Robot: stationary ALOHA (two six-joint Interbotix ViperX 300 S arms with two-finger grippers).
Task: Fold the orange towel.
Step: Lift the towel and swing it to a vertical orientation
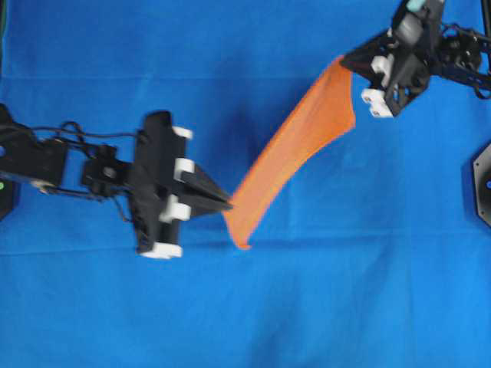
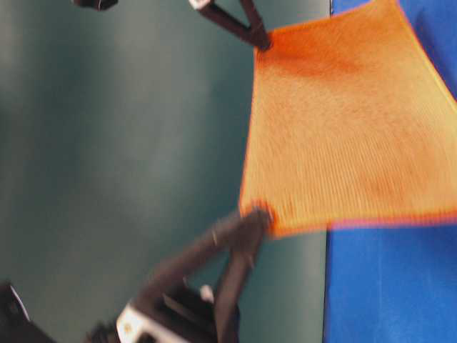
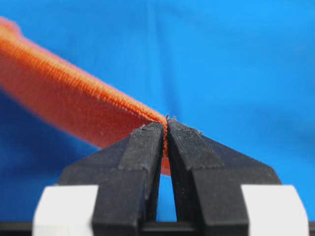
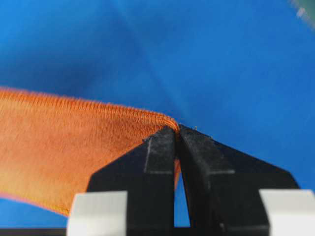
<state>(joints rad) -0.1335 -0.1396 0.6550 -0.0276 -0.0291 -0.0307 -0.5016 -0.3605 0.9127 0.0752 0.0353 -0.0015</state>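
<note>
The orange towel [image 1: 295,157] is lifted above the blue sheet [image 1: 230,322] and stretched between the two grippers. In the overhead view it looks like a narrow slanted band, because it is seen almost from its edge; it runs from near the middle of the sheet up toward the far right corner. The table-level view shows its real shape, a wide, flat piece of cloth [image 2: 343,128], but this picture is blurred and the texture is difficult to read there.

The left gripper [image 1: 227,204] is closed on the lower corner of the towel. In the left wrist view the two black fingers [image 3: 142,147] are pressed together at the tips, with only the thin orange hem [image 3: 165,140] between them. The towel [image 3: 64,105] goes away to the left and its far part is out of focus.

The right gripper [image 1: 347,65] is also closed, on the upper corner. In the overhead view its fingertips are difficult to separate from the dark body of the arm. The right wrist view is clearer: the fingers [image 4: 160,152] pinch the corner of the hem [image 4: 176,129]. The towel [image 4: 74,142] is cut off by the left border of that picture.

In the table-level view most of both arms is outside the picture or very unsharp.
</note>
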